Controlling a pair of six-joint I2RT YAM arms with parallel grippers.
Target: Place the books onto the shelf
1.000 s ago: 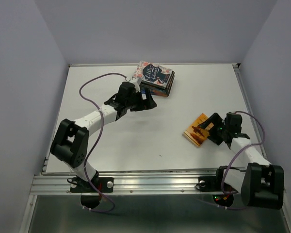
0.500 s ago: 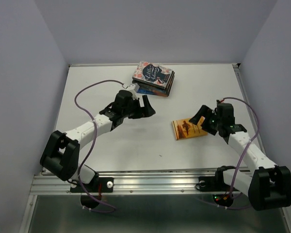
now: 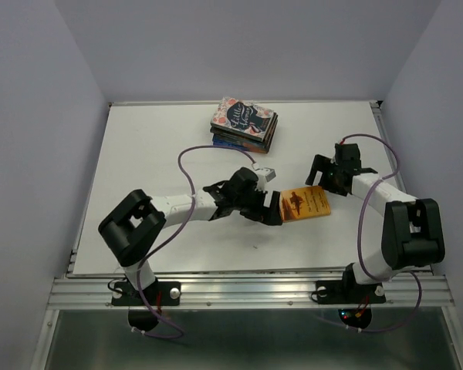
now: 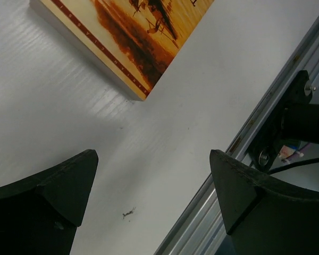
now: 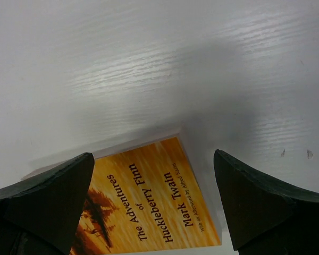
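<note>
I count one orange book (image 3: 305,204) lying by itself on the one desk (image 3: 154,154). There is also one stack of books (image 3: 245,125) at the far side, several deep, though I can't settle the exact number from up here. I'm running two arms, the left arm (image 3: 181,205) and the right arm (image 3: 374,193), each with one pair of jaws.

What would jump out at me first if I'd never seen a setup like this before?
Probably the bright orange book, The Adventures of Huckleberry Finn, lying flat on the white table right of centre. The left end effector and right end effector sit on either side of it, both open and neither gripping it. Next comes the stack of colourful books near the table's far edge.
</note>
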